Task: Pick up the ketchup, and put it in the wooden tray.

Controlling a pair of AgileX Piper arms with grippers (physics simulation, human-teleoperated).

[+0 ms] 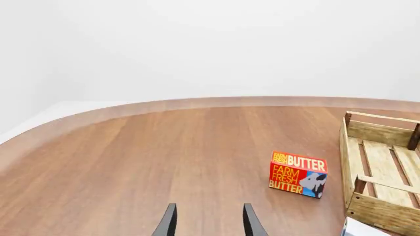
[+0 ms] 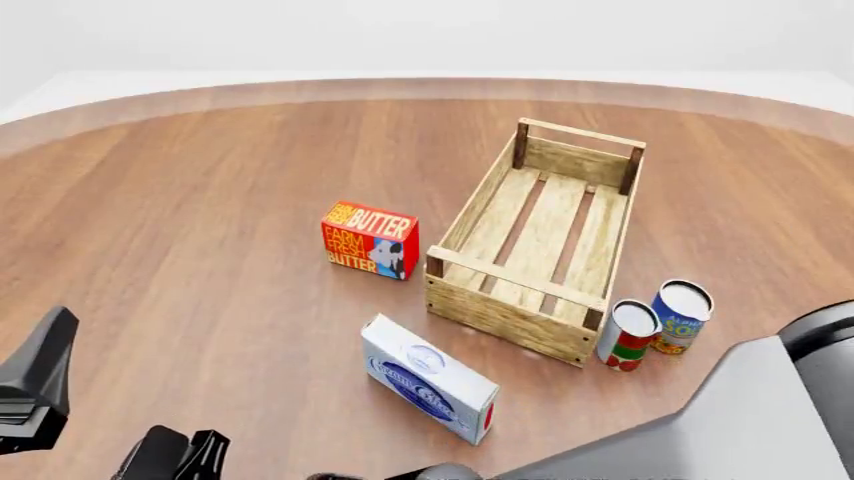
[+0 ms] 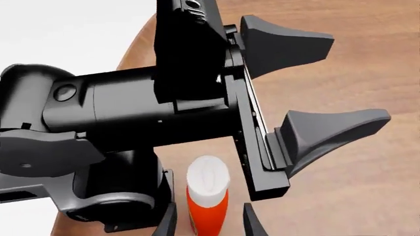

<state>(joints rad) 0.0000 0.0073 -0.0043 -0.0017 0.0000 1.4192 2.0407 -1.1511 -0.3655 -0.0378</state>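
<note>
Right gripper (image 3: 208, 221) fingers bracket the ketchup (image 3: 207, 199), contact unclear; left gripper (image 1: 208, 221) open over bare table (image 1: 131, 162); tray (image 2: 541, 240) mid-table.

**Clearance and obstructions**

The wooden tray (image 2: 541, 240) is open-topped and holds nothing. The butter box (image 2: 370, 239) stands near its left side; a white-and-blue box (image 2: 429, 378) lies near its front corner; two cans (image 2: 654, 323) stand just beside its right front corner. In the right wrist view, the left gripper (image 3: 328, 88) sits just beyond the ketchup (image 3: 207, 194).
</note>
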